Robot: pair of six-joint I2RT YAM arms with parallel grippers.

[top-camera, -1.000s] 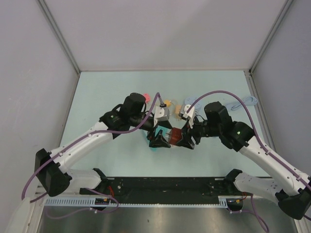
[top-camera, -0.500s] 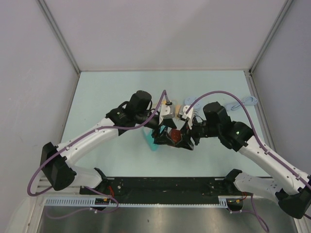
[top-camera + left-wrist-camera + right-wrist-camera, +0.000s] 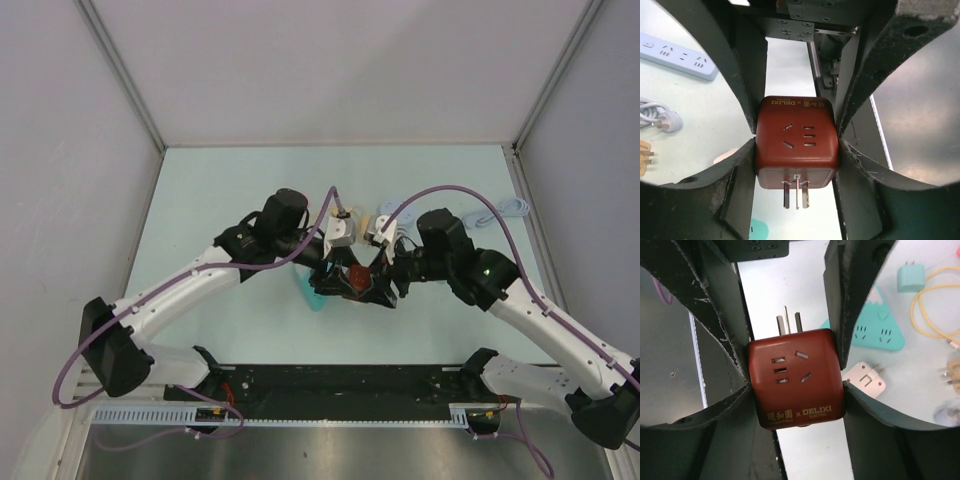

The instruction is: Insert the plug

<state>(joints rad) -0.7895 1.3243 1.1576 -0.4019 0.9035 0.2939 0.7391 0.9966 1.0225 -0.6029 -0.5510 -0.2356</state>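
**Red cube adapter held between two grippers**

The red cube adapter (image 3: 797,135) is held off the table (image 3: 220,200), its prongs (image 3: 796,192) bare. The left gripper (image 3: 797,155) presses on two flanks, and the right gripper (image 3: 796,390) clamps the same cube from the opposite end. Beyond lie a teal triangular socket block (image 3: 875,330) and, farther, a pale power strip (image 3: 680,55).

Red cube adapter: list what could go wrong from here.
Both the left gripper and right gripper clamp the red cube adapter at once; any uncoordinated motion could twist it loose.
Its bare prongs stick out; a skewed grip could make them miss the teal triangular power strip.
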